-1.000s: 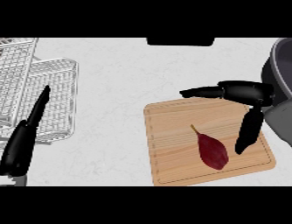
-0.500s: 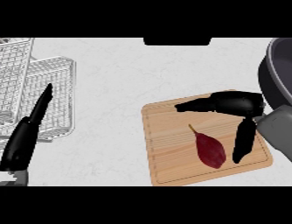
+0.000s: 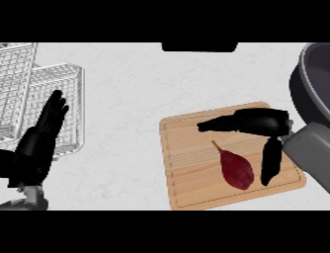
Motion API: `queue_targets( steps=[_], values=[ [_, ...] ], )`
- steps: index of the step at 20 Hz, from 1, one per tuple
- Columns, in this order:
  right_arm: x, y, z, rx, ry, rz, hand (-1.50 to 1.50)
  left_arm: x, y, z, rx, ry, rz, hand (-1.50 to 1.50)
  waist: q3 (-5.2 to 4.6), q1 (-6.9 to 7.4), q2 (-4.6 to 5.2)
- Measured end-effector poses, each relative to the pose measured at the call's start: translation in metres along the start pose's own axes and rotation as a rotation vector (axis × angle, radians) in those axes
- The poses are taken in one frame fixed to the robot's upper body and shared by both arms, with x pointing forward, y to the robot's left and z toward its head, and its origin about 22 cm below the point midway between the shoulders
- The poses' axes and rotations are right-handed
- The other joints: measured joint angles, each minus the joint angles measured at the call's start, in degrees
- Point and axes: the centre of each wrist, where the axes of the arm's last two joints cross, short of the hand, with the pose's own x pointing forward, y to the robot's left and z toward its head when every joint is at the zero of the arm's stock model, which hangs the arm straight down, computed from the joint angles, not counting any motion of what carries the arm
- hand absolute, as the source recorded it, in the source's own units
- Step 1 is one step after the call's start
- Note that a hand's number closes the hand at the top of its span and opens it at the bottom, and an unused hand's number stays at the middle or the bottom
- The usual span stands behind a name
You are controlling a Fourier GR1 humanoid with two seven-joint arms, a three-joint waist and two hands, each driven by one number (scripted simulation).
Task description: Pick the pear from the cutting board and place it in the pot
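Pear [image 3: 235,169] flat on cutting board [image 3: 189,163]; my right hand [image 3: 259,123] spread wide above it, should lower to the left, then close around it.

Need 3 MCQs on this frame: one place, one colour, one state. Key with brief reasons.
1. Where does the pear lie?
A. on the cutting board
B. in the pot
C. in the wire rack

2. What colour is the pear?
A. green
B. dark red
C. yellow

3. What is the right hand doing?
A. curled round the pear
B. open above the board
C. inside the pot

Key: A, it rests on the wooden board; B, its skin is dark red; B, thumb and fingers are spread, the pear unheld.
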Motion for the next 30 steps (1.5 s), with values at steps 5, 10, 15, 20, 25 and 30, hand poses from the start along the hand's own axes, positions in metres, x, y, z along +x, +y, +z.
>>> queue_targets(
  steps=[5,10,15,20,25,30],
  values=[
    [-0.014,0.014,-0.012,-0.001,0.0,0.021,-1.5,0.002,-0.004,-0.01,0.007,0.025,0.103,0.0,-0.17,-0.3,-0.05],
    [-0.032,0.023,-0.018,0.006,0.033,0.041,-1.5,0.003,-0.005,-0.018,0.016,0.038,0.124,0.0,-0.25,-0.42,-0.03],
    [-0.039,0.031,-0.029,0.016,0.024,0.057,1.5,0.003,-0.005,-0.021,0.015,0.04,0.126,0.0,-0.34,-0.45,0.01],
    [-0.037,0.036,-0.036,0.01,-0.042,0.139,1.5,0.005,-0.005,-0.022,0.019,0.05,0.136,0.0,-0.55,-0.56,-0.06],
    [-0.043,0.045,-0.036,0.0,-0.089,0.175,1.5,0.003,-0.006,-0.027,0.036,0.049,0.126,0.0,-0.6,-0.52,-0.28],
    [-0.039,0.054,-0.036,-0.033,-0.059,0.187,1.5,0.002,-0.003,-0.027,0.034,0.049,0.128,0.0,-0.63,-1.01,-0.52]
  ],
)
